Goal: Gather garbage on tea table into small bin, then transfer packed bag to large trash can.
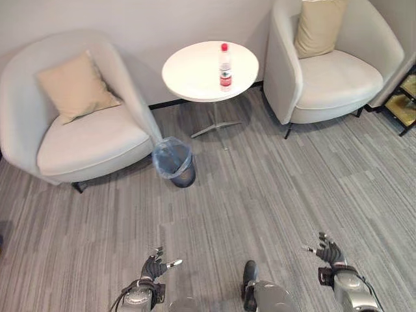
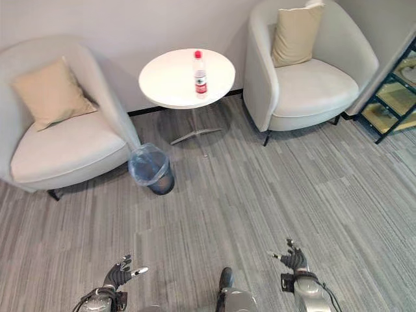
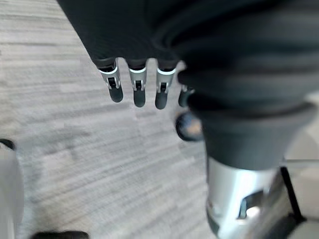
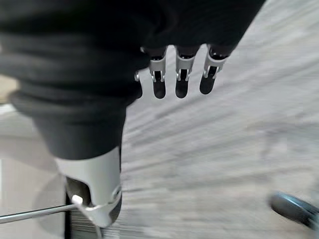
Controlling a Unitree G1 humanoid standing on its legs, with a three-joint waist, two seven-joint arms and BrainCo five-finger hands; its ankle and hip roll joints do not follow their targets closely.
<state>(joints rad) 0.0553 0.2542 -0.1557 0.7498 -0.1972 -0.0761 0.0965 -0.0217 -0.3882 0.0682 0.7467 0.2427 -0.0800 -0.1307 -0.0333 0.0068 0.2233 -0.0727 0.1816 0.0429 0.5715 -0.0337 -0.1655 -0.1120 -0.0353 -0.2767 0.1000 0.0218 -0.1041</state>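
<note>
A clear plastic bottle (image 1: 225, 67) with a red cap and red label stands upright on the round white tea table (image 1: 192, 75) between two armchairs. A small dark bin (image 1: 174, 162) lined with a bluish plastic bag sits on the carpet just in front of the table, to its left. My left hand (image 1: 153, 268) hangs low at the bottom left, fingers relaxed and holding nothing; its fingertips (image 3: 137, 94) show over bare carpet. My right hand (image 1: 331, 253) hangs low at the bottom right, likewise open and empty, its fingertips (image 4: 181, 85) above the carpet. Both hands are far from the table.
A pale armchair (image 1: 78, 140) with a beige cushion stands at the left, another armchair (image 1: 328, 78) with a cushion at the right. A dark shelf with glass (image 1: 404, 101) is at the far right edge. Grey striped carpet (image 1: 260, 188) stretches between me and the table.
</note>
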